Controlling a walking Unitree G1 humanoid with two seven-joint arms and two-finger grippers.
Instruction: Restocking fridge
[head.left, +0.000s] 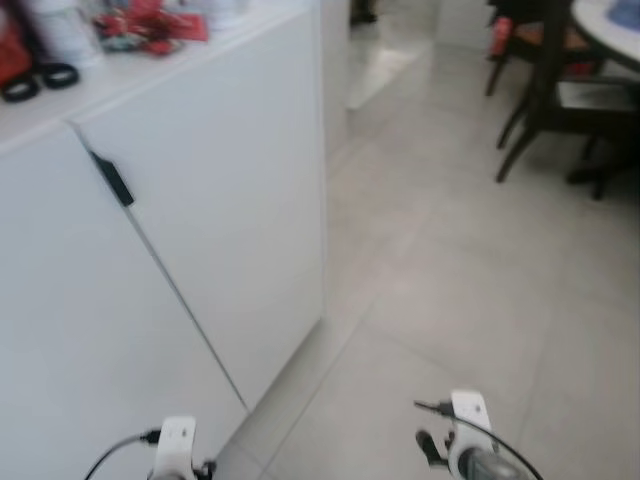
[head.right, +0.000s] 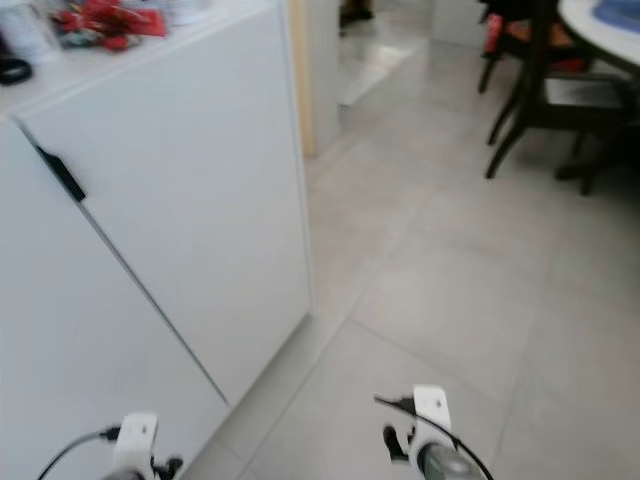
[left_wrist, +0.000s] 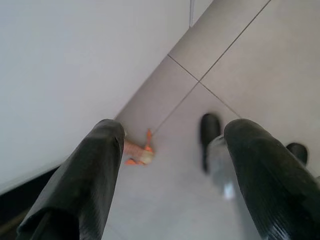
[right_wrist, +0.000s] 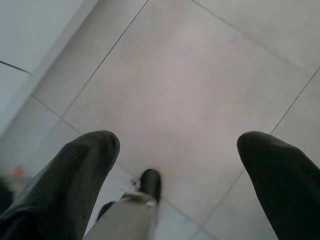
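My left gripper hangs low over the grey tiled floor beside a white cabinet front. Its two black fingers stand wide apart with nothing between them. My right gripper also points down at the floor tiles, open and holding nothing. Both wrists show at the bottom of the eye views. The white cabinet has a black handle at the seam between its two doors. On its top lie red packets and black rings, blurred.
A white-topped table and dark chairs stand at the far right. Open tiled floor runs ahead, with a passage past the cabinet's end. A small orange object lies by the cabinet base. My own black foot shows below.
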